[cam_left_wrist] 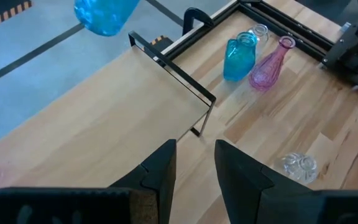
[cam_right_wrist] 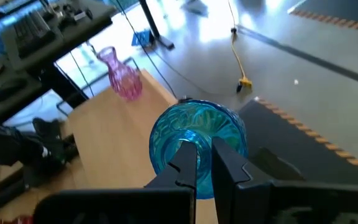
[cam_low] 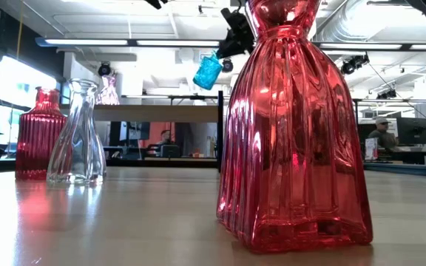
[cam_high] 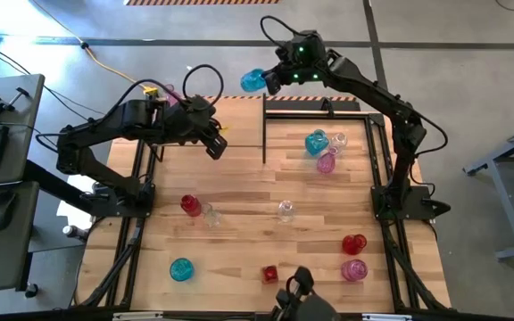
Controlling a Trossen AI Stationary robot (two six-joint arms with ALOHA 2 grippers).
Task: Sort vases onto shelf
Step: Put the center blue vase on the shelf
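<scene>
My right gripper is shut on a teal-blue vase, high in the air just past the far edge of the shelf. The same vase shows tilted in the low view. A pink vase stands upright on the shelf's far left corner. My left gripper hovers above the shelf with a narrow gap between its fingers and nothing in it. Several more vases stand on the tabletop. My right gripper pinches the blue vase at its narrow neck end between its two fingers; whether one finger is inside the mouth I cannot tell. The fingers come from the table's right, slanting down. The vase is lifted clear and tilted, its round body beyond the fingertips.
A teal, a clear and a pink vase cluster right of the shelf's black frame. Red, clear, red, pink, teal and red vases dot the near half.
</scene>
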